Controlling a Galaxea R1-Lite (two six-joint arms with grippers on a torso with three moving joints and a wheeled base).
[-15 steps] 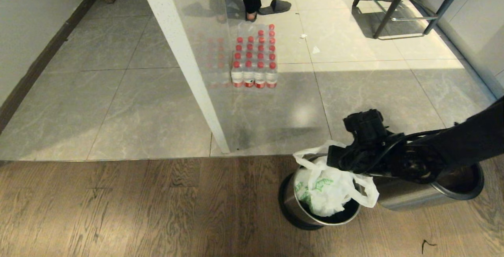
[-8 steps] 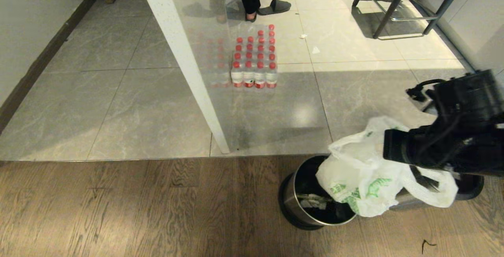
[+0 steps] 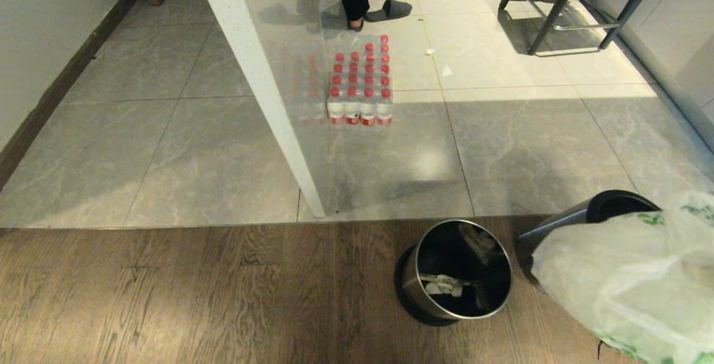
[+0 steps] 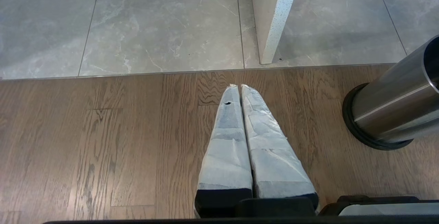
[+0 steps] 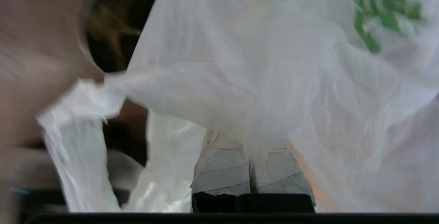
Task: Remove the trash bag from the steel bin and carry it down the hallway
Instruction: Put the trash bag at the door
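One trash bag (image 5: 260,80) in right hand (image 5: 252,141)

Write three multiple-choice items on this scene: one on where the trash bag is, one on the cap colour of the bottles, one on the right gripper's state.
1. Where is the trash bag?
A. Inside the steel bin
B. Lifted clear of the steel bin
C. Lying on the tiles

2. What colour are the caps on the pack of bottles?
A. Blue
B. Red
C. Green

3. The right gripper is:
A. Shut on the trash bag
B. Open and empty
C. Holding a bottle

Answers: B, the bag hangs beside the bin; B, red caps show; A, plastic bunches between closed fingers.
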